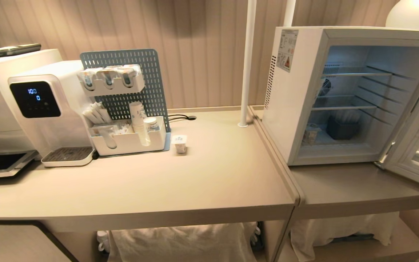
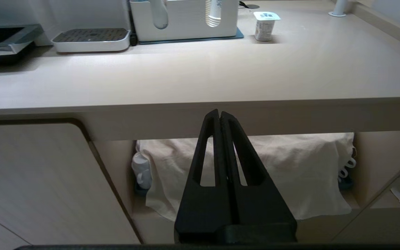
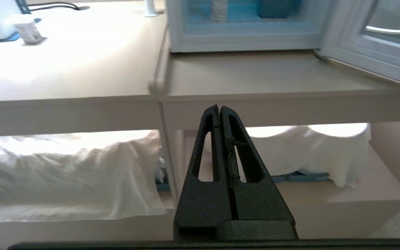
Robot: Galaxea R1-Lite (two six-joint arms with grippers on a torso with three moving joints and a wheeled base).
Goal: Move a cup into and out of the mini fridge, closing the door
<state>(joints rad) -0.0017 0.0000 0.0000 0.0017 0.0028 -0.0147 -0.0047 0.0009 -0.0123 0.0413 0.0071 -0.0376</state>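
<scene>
A beige, smooth surface (image 1: 202, 182) runs across the scene, with a second, slightly lower section on the right. On that right section stands the mini fridge (image 1: 296, 91), a white box with side vents and a warning sticker. Its door (image 1: 418, 145) is swung wide open to the right, showing a pale frame around glass. Inside are thin wire shelves; on the fridge floor sit a dark squarish container (image 1: 342, 129) and, left of it, a small pale tub (image 1: 311, 134).

The cup (image 1: 180, 143), a small squat white tub with a squarish lid, stands upright on the left section, just right of a white organiser tray (image 1: 129, 143). The tray holds a tilted stack of paper cups (image 1: 138, 122), sachets and stirrers, and backs onto a blue-grey pegboard (image 1: 136, 83) carrying a white rack of pods. Left of it is a white water dispenser (image 1: 46, 109) with a dark lit display and a slotted drip tray (image 1: 69, 155).

A white pole (image 1: 247, 62) rises between the cup and the fridge. The near half of the surface is bare, and a raised lip marks the seam between the sections. Under the surface, open shelves hold items draped in crumpled white cloth (image 1: 184, 242).

The left gripper (image 2: 219, 113) and right gripper (image 3: 219, 107), black and wedge-shaped, hang below the near edge of the surface, jaws clenched on nothing.
</scene>
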